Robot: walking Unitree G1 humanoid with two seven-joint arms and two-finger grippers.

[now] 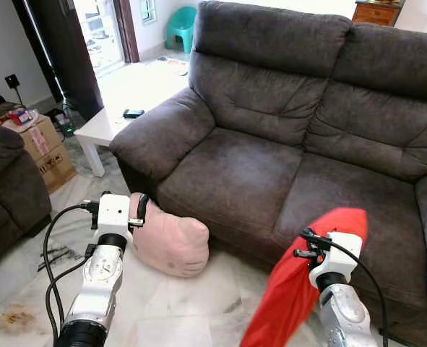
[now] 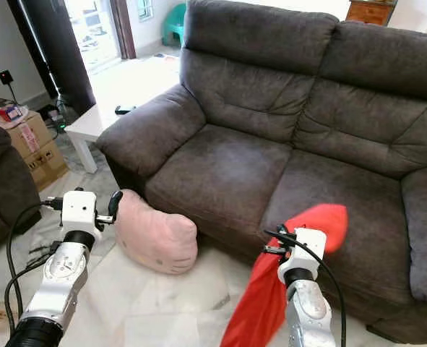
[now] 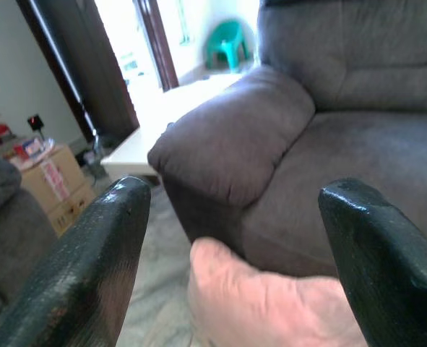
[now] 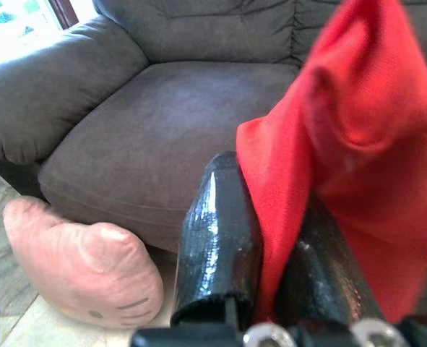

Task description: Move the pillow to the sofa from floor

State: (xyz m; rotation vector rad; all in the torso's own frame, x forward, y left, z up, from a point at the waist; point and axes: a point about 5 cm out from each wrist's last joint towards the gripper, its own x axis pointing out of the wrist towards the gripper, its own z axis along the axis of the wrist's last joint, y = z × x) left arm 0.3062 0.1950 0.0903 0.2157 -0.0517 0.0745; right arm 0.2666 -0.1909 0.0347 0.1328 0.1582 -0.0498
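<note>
On the floor by the dark sofa (image 1: 271,166) sits a pink cat-face pillow (image 1: 170,242), soft and light. Left gripper (image 3: 235,238) wide open above it; pinch its puffy top. Right gripper (image 4: 271,246) squeezes red cloth (image 1: 300,282).

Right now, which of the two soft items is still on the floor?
The pink pillow, lying on the floor against the sofa front by the open left gripper. The red cloth hangs clamped in the right gripper.

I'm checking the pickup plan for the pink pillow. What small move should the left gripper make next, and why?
Probably ease the left gripper down and forward, then close. Its fingers are open and are above and short of the pink pillow, which lies on the floor against the sofa, not yet gripped. The right gripper already holds a red cloth.
</note>
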